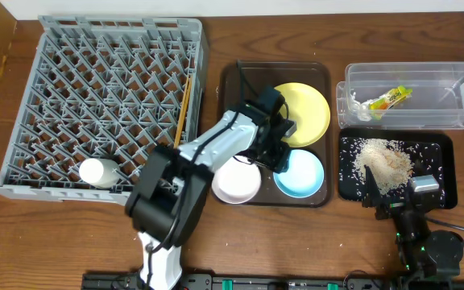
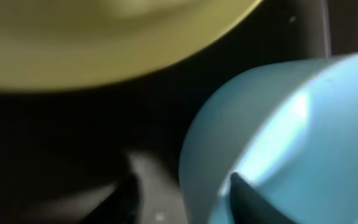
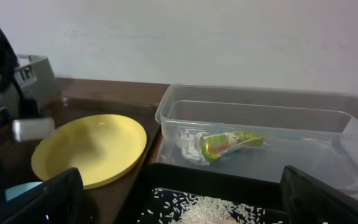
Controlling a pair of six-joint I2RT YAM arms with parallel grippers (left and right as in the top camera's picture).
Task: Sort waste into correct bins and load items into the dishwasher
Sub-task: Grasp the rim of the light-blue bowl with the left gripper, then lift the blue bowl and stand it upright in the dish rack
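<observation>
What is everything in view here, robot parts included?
table: 1, brown wood, under everything
dish rack: 1, grey, left
cup: 1, white, at the rack's front edge
chopsticks: count unclear, wooden, along the rack's right side
serving tray: 1, dark brown, centre
plate: 1, pale yellow, serving tray, rear right
blue bowl: 1, light blue, serving tray, front right
white bowl: 1, white-pinkish, serving tray, front left
tub: 1, clear, rear right
wrapper: 1, green-yellow, inside tub
black tray: 1, in front of tub
rice crumbs: pile plus scatter, whitish, in black tray
left gripper: open, straddling blue bowl's rim
right gripper: open, at black tray's front
</observation>
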